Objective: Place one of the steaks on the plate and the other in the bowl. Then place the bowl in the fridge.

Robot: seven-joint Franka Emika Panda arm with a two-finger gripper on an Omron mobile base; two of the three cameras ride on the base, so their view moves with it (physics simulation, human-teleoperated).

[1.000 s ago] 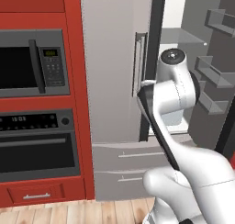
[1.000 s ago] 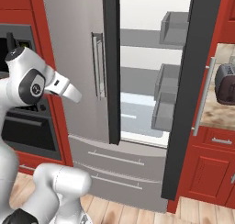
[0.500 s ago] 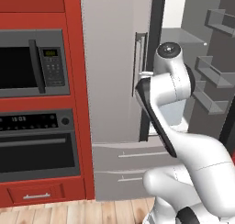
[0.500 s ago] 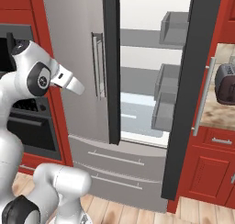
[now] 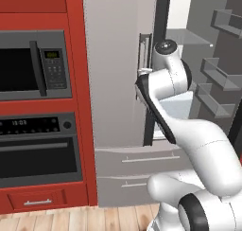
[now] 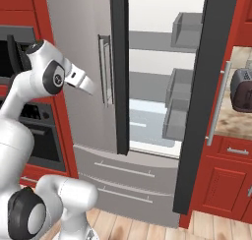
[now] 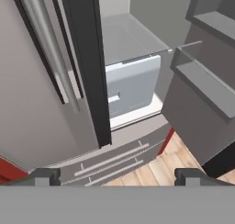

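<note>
The fridge (image 5: 118,83) (image 6: 74,17) (image 7: 32,108) stands right in front of me, left door shut and right door (image 6: 202,111) swung wide open. Inside are grey shelves (image 6: 147,86) and a pale drawer (image 7: 133,87). My gripper (image 6: 89,88) (image 7: 118,176) hovers in front of the left door's bar handle (image 6: 104,69), pointing down toward the opening. It is open, fingertips (image 7: 46,175) far apart and nothing between them. The steaks, the plate and the bowl are out of view.
Door bins (image 6: 182,91) jut from the open door on the right. Lower fridge drawers (image 6: 128,175) sit below the opening. A microwave (image 5: 33,64) and wall oven (image 5: 38,149) fill the red cabinet to the left. A toaster (image 6: 242,89) stands on the counter at right.
The arm's upper joints have shifted a little in front of the left door, and the hand has risen slightly. The jaws have stayed open.
</note>
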